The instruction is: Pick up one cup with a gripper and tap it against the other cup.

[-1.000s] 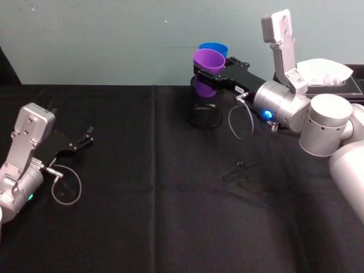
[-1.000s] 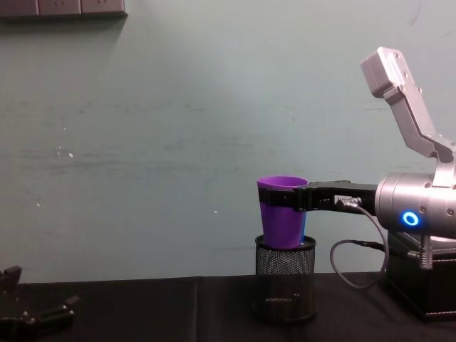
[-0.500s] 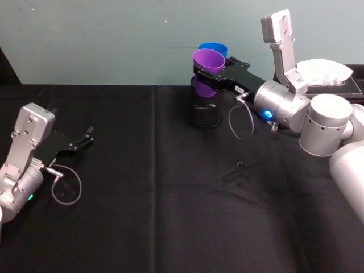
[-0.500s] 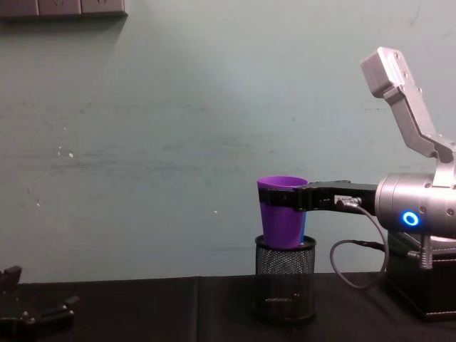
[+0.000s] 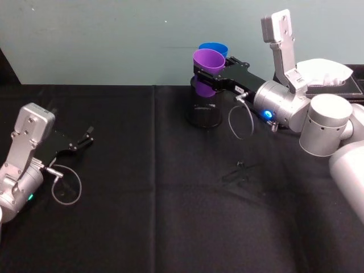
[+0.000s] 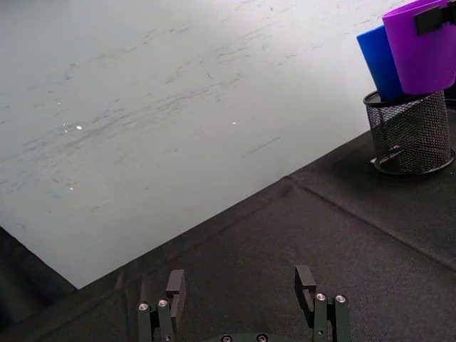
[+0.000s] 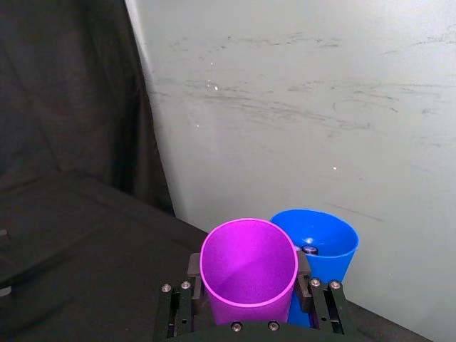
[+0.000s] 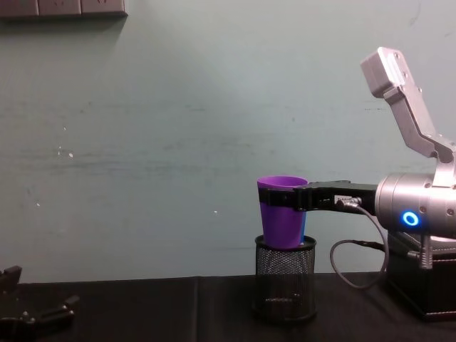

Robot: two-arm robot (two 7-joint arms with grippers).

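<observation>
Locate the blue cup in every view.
Head view: blue cup far back, behind the purple cup.
Chest view: a sliver behind the purple cup.
Left wrist view: beside the purple cup.
Right wrist view: just beyond the purple cup.
Shared landmark: the purple cup.

Soft, even light; faint shadows

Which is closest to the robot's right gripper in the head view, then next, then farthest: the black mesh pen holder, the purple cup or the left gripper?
1. purple cup: held in the right gripper itself.
2. black mesh pen holder: just beneath the held cup.
3. left gripper: far across on the robot's left, open.
</observation>
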